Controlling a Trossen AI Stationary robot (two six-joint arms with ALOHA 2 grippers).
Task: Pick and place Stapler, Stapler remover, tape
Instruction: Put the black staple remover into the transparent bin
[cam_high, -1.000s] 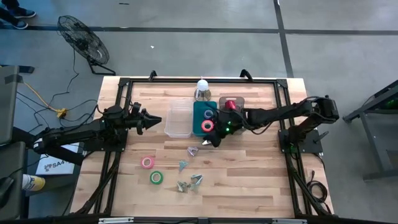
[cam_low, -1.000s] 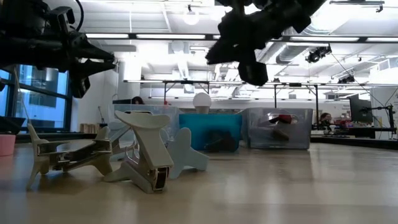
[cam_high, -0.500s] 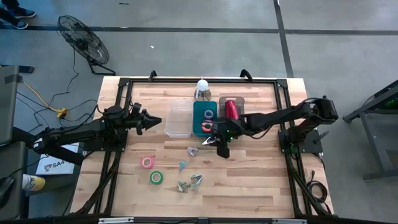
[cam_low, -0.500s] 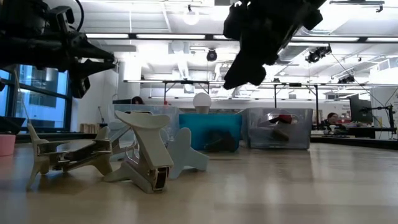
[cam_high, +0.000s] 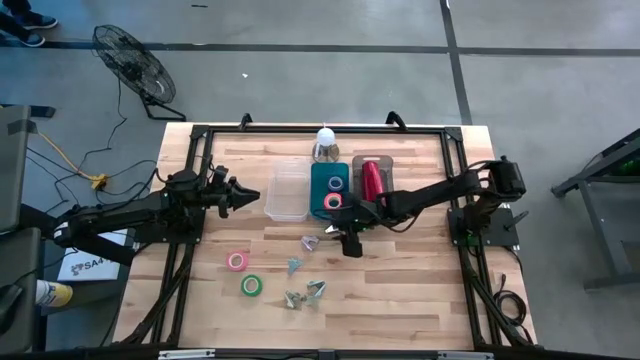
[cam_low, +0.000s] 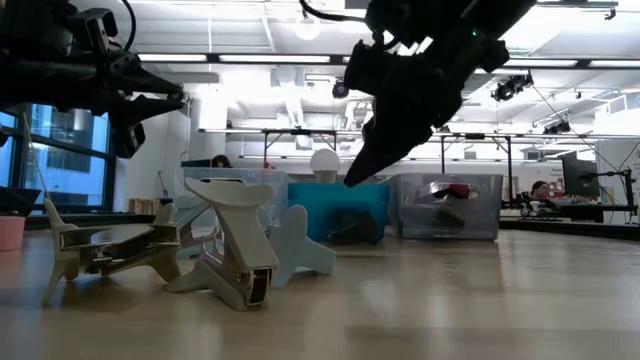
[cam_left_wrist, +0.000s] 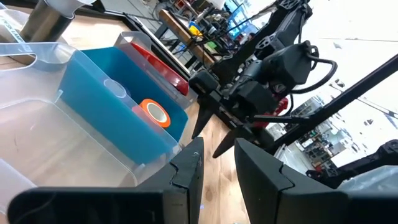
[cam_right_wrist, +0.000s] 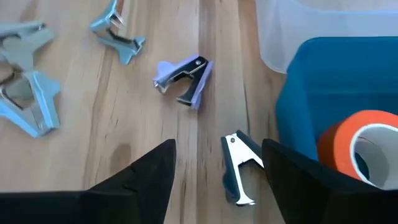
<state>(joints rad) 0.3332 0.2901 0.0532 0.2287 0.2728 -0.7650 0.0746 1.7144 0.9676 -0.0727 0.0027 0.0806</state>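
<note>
Stapler (cam_high: 371, 181) is sitting binned, tape (cam_high: 334, 201) partly sorted, and the right pincer (cam_right_wrist: 214, 171), spread wide, is hovering over remaining staple removers (cam_right_wrist: 185, 77) on the surface (cam_high: 420, 290)

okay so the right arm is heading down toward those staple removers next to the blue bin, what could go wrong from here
The right claw is open above a dark staple remover lying close to the blue bin, so one finger might bump the bin wall. A purple remover lies nearby and could get nudged. The removers are small and flat on the wooden table, so the grip may slip.
</note>
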